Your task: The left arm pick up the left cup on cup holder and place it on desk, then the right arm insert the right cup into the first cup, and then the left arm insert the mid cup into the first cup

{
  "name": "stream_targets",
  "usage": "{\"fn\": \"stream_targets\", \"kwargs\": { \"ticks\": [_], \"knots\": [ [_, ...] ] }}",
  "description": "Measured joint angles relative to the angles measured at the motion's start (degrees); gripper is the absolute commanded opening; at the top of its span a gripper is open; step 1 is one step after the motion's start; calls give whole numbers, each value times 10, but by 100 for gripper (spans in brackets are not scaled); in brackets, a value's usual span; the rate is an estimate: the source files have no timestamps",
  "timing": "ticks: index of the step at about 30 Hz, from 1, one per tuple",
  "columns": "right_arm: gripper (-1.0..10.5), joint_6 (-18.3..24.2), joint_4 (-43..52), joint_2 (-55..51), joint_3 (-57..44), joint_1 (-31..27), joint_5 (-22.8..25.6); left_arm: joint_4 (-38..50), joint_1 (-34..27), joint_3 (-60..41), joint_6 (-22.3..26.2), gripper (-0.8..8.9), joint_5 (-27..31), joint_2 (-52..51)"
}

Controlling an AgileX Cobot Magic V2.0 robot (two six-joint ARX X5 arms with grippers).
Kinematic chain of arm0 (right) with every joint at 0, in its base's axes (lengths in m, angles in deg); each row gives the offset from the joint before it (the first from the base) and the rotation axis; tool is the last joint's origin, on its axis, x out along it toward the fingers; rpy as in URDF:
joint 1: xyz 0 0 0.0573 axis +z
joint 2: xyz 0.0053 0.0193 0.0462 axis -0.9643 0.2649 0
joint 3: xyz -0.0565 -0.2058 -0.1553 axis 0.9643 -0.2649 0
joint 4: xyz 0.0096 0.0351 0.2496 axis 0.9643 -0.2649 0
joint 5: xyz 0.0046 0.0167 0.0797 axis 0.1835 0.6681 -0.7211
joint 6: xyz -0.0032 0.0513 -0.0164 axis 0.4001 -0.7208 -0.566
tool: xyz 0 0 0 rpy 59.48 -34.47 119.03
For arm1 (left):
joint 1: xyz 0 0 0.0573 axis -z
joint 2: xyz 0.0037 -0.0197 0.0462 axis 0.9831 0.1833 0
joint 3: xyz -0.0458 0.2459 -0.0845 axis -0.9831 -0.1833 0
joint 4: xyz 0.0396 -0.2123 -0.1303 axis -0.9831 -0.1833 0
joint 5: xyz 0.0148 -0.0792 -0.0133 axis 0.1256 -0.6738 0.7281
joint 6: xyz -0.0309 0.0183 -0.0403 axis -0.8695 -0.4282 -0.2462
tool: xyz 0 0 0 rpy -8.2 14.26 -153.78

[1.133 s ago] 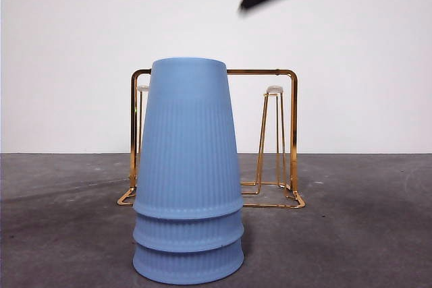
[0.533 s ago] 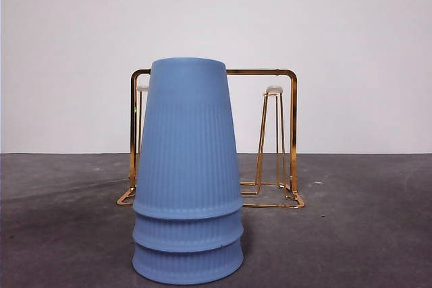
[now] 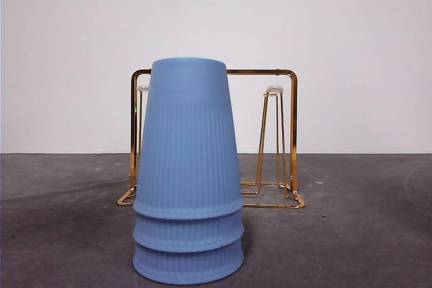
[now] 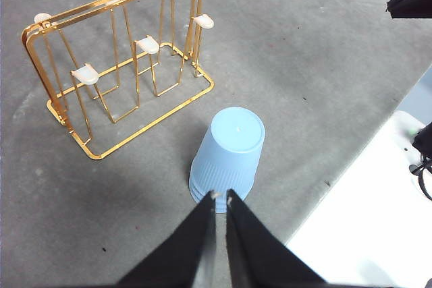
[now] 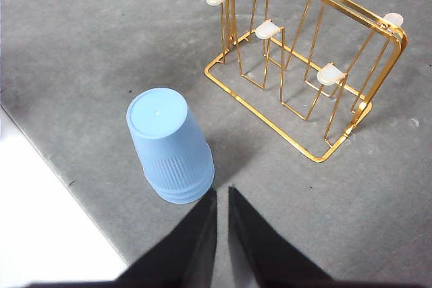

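A: Starting nearest the front camera, what is sitting there?

B: The stack of three blue cups [image 3: 187, 173] is standing upside down on the bench [image 3: 364, 234], nested one over another, with three rims showing at its foot. In the left wrist view it is sitting near the bench's edge, where the grey surface is giving way to a white one.

A: So how far along is the job looking?

B: I am judging it finished, or as good as. All three cups are resting together, and behind them the cup holder [image 3: 283, 139] is standing bare, every white-tipped peg showing with nothing hanging on it. The holder is standing just behind the stack and apart from it. Nothing seems left beyond the arms idling.

A: And the claws?

B: The left claw [image 4: 221, 197] is hanging to the left of the stack, its jaws drawn to a narrow slit, gripping nothing and touching nothing. The right claw [image 5: 222, 193] is looking much the same: jaws nearly together, empty, poised to the right of the stack. Neither one is appearing in the front view.
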Motion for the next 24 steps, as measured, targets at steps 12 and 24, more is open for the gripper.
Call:
{"fn": "stream_targets", "kwargs": {
  "ticks": [12, 24],
  "knots": [
    [23, 0, 0, -2, 0, 0, 0, 53, -83, -52, 1, 21, -15, -42],
    [23, 0, 4, -1, 0, 0, 0, 437, -423, -494, 13, 21, -10, -307]
  ]
}}
